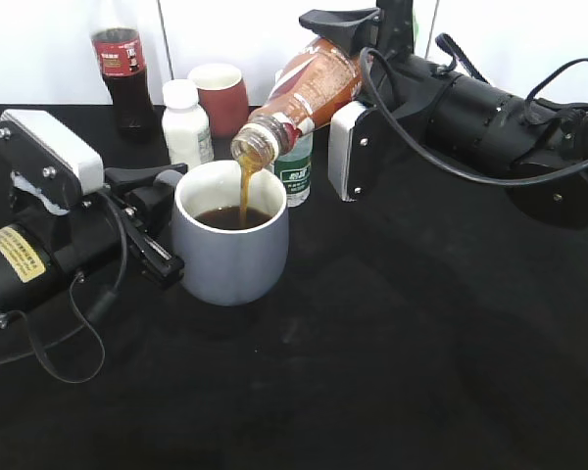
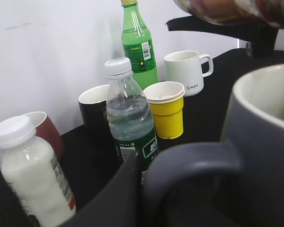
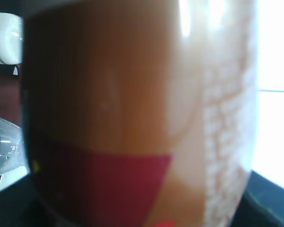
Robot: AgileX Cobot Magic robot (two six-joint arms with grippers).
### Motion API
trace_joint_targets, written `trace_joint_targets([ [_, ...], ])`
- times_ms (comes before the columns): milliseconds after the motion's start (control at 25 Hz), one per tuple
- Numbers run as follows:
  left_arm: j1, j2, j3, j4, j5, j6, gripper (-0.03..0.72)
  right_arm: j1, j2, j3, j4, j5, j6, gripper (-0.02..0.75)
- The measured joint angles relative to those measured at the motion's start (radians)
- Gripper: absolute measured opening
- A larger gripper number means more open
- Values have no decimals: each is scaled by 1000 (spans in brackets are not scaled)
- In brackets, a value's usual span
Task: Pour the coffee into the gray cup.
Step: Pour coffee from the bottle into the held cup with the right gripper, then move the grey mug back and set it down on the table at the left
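The gray cup [image 1: 230, 245] is held above the black table, partly filled with brown coffee. My left gripper [image 1: 162, 220] is shut on its handle [image 2: 189, 161]; the cup's wall fills the right of the left wrist view [image 2: 260, 142]. My right gripper [image 1: 348, 88] is shut on the coffee bottle [image 1: 309, 93], which is tilted mouth-down over the cup. A brown stream runs from the bottle's mouth into the cup. The bottle's label fills the right wrist view [image 3: 132, 118], and its underside shows at the top of the left wrist view [image 2: 236, 9].
Behind the cup stand a cola bottle [image 1: 118, 64], a white milk bottle [image 1: 186, 122], a dark red cup [image 1: 220, 98] and a water bottle [image 1: 296, 171]. The left wrist view also shows a green soda bottle [image 2: 138, 47], a black cup [image 2: 93, 111], a yellow cup [image 2: 166, 109] and a white mug [image 2: 185, 71].
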Motion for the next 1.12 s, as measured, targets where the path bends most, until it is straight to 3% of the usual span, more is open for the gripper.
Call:
trace_joint_targets([
  [520, 0, 1, 0, -22, 8, 2, 51, 0, -1, 0, 0, -2, 17, 512],
  [680, 0, 1, 0, -23, 8, 3, 51, 0, -1, 0, -71, -4, 370, 512],
  [880, 0, 1, 0, -77, 9, 3, 53, 0, -1, 0, -80, -6, 1176, 512],
  [1040, 11, 1, 0, -297, 10, 7, 54, 0, -1, 0, -58, -6, 1316, 512],
  [1120, 65, 1, 0, -321, 11, 15, 54, 0, -1, 0, -55, -6, 1358, 512],
])
